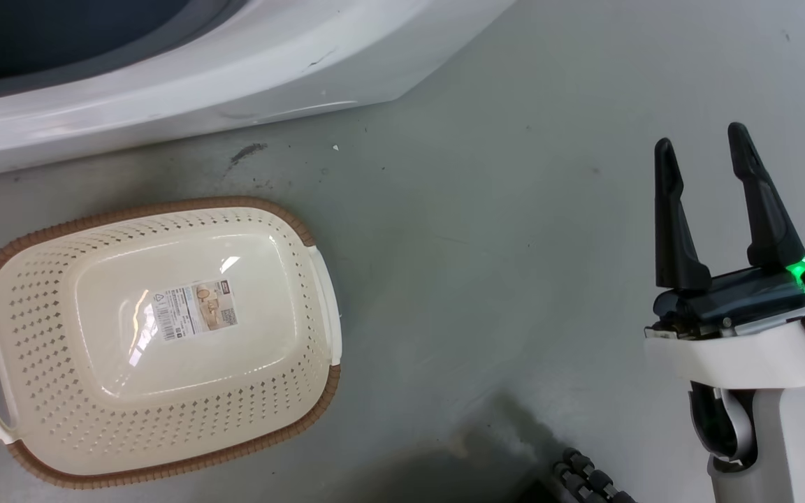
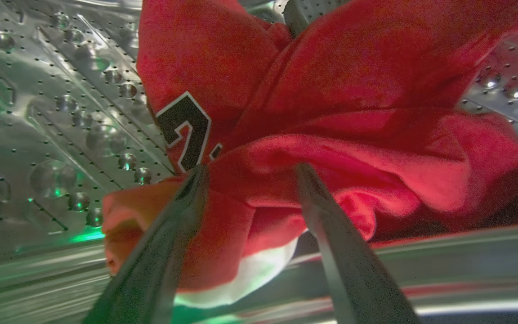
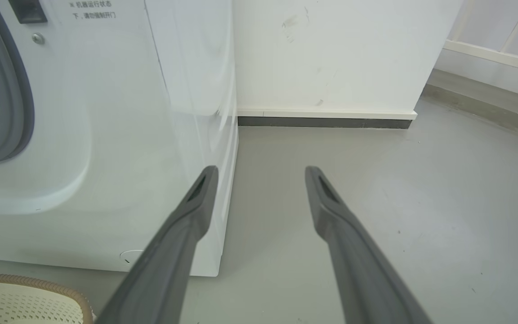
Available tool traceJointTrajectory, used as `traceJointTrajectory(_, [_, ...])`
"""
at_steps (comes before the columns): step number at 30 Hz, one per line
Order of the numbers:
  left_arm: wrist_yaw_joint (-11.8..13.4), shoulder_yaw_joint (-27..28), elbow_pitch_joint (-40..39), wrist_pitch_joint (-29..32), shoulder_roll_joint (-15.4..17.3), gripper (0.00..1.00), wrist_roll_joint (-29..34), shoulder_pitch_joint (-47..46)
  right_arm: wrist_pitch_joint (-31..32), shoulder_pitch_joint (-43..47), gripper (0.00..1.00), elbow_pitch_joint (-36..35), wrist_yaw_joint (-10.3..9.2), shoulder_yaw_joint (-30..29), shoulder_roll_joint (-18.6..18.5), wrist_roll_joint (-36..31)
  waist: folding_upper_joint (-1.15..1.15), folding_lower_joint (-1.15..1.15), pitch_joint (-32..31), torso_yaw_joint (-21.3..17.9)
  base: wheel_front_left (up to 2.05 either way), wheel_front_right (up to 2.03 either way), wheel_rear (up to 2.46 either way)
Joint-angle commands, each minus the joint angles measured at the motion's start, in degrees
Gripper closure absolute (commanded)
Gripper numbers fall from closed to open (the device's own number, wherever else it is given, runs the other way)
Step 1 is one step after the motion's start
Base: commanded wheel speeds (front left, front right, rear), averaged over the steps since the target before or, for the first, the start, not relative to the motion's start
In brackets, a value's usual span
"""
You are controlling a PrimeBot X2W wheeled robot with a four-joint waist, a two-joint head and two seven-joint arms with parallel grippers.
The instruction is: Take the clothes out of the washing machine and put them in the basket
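Inside the perforated steel drum (image 2: pixel 61 135) of the washing machine (image 1: pixel 235 63) lies a heap of red clothes (image 2: pixel 331 90), one a jersey with a dark numeral (image 2: pixel 187 130) and a white hem. My left gripper (image 2: pixel 252 170) is open, its two fingers pressed into the red fabric with a fold lying between them. The cream basket (image 1: pixel 39 293) sits on the floor in front of the machine with nothing in it, a label on its bottom. My right gripper (image 1: pixel 703 143) hovers open over bare floor to the basket's right, holding nothing.
The washing machine's white front (image 3: pixel 106 135) and grey door seal (image 3: pixel 16 112) stand to the left of my right gripper (image 3: pixel 262 168). A white wall with dark baseboard (image 3: pixel 322 122) lies behind. The basket's rim (image 3: pixel 38 284) shows low left. A dark ribbed part (image 1: pixel 588 482) sits at the bottom edge.
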Motion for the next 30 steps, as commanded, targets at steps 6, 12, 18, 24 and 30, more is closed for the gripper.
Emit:
traceJointTrajectory(6, [-0.01, -2.66, 0.45, 3.60, 0.82, 0.00, -1.44, -2.13, -0.14, -1.65, 0.00, -0.34, -0.04, -0.48, 0.11, 0.77, 0.00, -0.01, 2.11, -0.10, 0.00, 0.00, 0.00])
traceJointTrajectory(12, [0.07, -4.23, 1.24, 4.02, 1.92, 0.00, -2.66, -2.02, -0.14, -2.03, 0.00, -0.55, -0.04, -0.40, 0.11, 1.29, 0.00, -0.01, 3.37, -0.20, 0.00, 0.00, 0.00])
traceJointTrajectory(18, [0.09, -6.37, 0.68, 0.58, 3.14, 1.00, -3.16, -2.57, -0.14, -2.30, 0.00, -0.29, -0.04, -0.24, 0.11, 1.41, 0.00, -0.01, 3.69, -0.17, 0.00, 0.00, 0.00])
traceJointTrajectory(24, [0.07, -7.73, 1.33, -3.09, 2.82, 1.00, -4.22, -2.32, -0.14, -2.47, 0.00, 0.09, -0.04, 0.00, 0.11, 1.31, 0.00, -0.01, 2.97, -0.02, 0.00, 0.00, 0.00])
traceJointTrajectory(30, [0.07, -9.00, 1.12, -8.06, 2.17, 1.00, -5.17, -1.89, -0.14, -1.90, 0.00, 0.56, -0.04, 0.42, 0.11, 0.93, 0.00, -0.01, 1.41, 0.06, 0.00, 0.00, 0.00])
